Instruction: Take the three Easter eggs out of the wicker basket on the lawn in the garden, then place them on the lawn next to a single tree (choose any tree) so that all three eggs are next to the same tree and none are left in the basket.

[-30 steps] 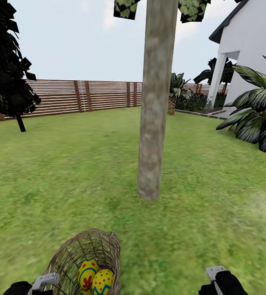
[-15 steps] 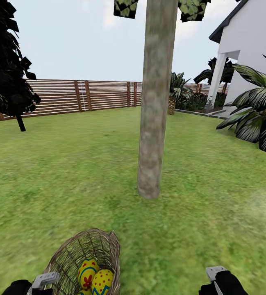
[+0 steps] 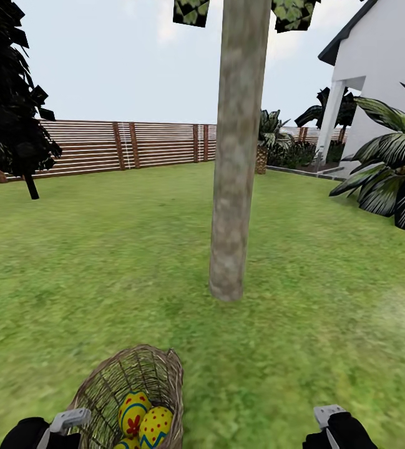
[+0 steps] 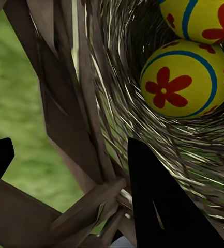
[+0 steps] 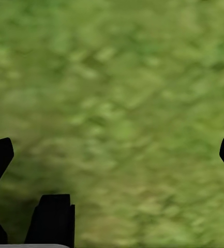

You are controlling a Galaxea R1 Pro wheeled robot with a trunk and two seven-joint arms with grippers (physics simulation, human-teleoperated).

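The wicker basket (image 3: 127, 374) tilts at the bottom of the head view, about a basket's length short of the tree (image 3: 233, 187). In it lie the Easter eggs: one with a red flower (image 3: 133, 411), one dotted red (image 3: 155, 426), and a third (image 3: 126, 444) cut by the picture's edge. My left gripper (image 3: 68, 421) is at the basket's left rim. In the left wrist view its fingers (image 4: 158, 206) straddle the woven wall (image 4: 91, 103), with two eggs (image 4: 187, 77) just beyond. My right gripper (image 3: 327, 415) hangs open over bare lawn (image 5: 117, 103).
The lawn (image 3: 102, 262) spreads around the trunk. A brown slat fence (image 3: 140, 146) closes the back. An all-black tree (image 3: 9, 106) stands at the far left. A palm (image 3: 389, 181) and the white house (image 3: 383, 75) are at the right.
The whole picture has drifted slightly upward, so the camera moved. The basket and my left gripper sit a little higher in view, and the left wrist has edged left.
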